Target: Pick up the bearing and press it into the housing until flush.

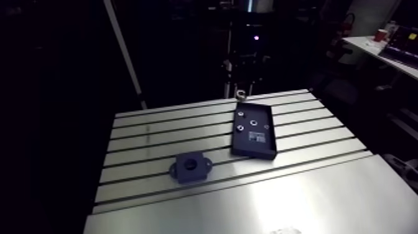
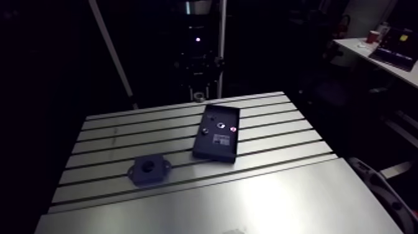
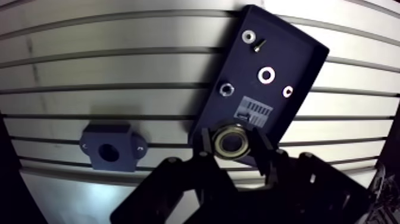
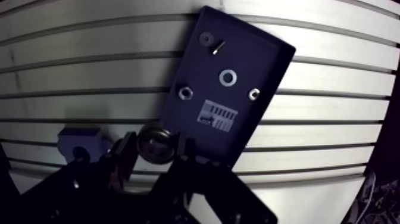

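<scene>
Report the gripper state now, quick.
Gripper: closed, holding the bearing.

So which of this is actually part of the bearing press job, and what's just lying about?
Job:
bearing, clamped in the gripper
housing, on the table

Lying about:
black tray
in it: washers, nut, small screw, label

Place: we read it as a robotics lab.
Evidence: slotted aluminium table [image 1: 311, 187], black parts tray [image 1: 246, 149] on it.
</scene>
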Tool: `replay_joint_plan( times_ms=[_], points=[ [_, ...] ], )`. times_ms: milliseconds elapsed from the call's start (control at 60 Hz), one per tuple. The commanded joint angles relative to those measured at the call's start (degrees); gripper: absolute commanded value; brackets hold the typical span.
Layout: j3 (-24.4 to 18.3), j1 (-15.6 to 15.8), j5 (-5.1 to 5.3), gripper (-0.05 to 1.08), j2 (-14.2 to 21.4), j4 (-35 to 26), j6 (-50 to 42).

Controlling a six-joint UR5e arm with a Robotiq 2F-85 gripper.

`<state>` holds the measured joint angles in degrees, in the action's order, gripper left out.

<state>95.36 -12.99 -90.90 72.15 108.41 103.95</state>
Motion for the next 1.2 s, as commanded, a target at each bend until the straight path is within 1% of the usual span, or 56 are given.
replay_joint_plan(
  times_ms=[17,133,267,317,417,467,533,683,800,983,1017,1200],
  points=[
    [5.05,6.35,1.11,0.67,4.12,-0.01,-2.66],
    [7.0,6.91,1.38,0.67,5.2,1.61,-2.83],
    [8.76,8.36,1.3,0.67,5.32,3.69,-3.77],
    [9.2,8.41,1.3,0.67,5.32,4.14,-3.87],
    [10.62,9.24,1.47,0.67,5.41,5.39,-3.98],
    [10.89,9.51,1.4,0.67,5.41,5.74,-3.98],
    [11.26,9.64,1.55,0.67,5.41,6.45,-3.98],
    [12.13,10.32,1.31,0.68,5.34,6.98,-4.06],
    [13.44,10.77,1.38,0.68,5.16,9.05,-4.06],
    [14.94,11.83,1.39,0.68,4.81,10.68,-4.45],
    [15.31,12.01,1.22,0.68,4.71,11.13,-5.38],
    [16.02,12.87,1.29,0.68,4.22,11.52,-5.9]
  ],
)
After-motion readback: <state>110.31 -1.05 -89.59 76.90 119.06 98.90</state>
